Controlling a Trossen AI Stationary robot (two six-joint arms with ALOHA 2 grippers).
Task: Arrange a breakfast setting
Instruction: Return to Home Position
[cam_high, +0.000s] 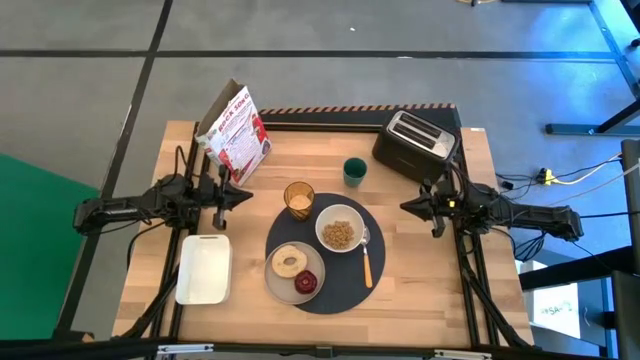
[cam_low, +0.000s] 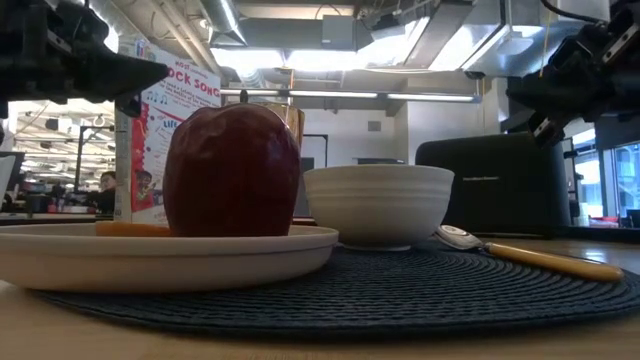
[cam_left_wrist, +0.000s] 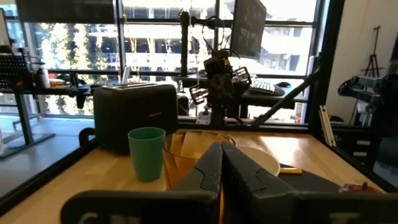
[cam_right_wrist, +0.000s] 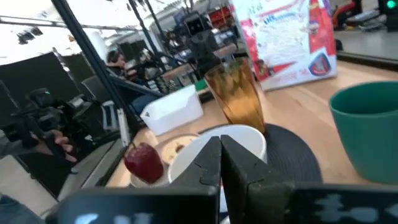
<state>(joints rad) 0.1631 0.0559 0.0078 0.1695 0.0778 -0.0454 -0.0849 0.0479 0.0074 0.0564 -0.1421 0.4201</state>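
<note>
**Homing without disturbing the setting**

I am holding my left gripper (cam_left_wrist: 221, 148) and right gripper (cam_right_wrist: 221, 142) pressed together and empty, either side of the mat (cam_high: 345, 292). Homing well probably means retreating outward, clear of the tumbler (cam_high: 298, 200) beyond the plate (cam_high: 276, 284). Only the high view is showing cereal in the bowl (cam_high: 340, 235), with the spoon (cam_high: 367, 262) just beside it.

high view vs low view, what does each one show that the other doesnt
Only the high view: the white tray, the green cup and the cereal inside the white bowl. Only the low view: ceiling lights in the room behind the table. Both: the red apple on the plate, the bowl, dark mat, orange-handled spoon, amber tumbler, toaster and cereal box. The left claw and right claw sit apart from the setting, shut by the wrist views.
</note>
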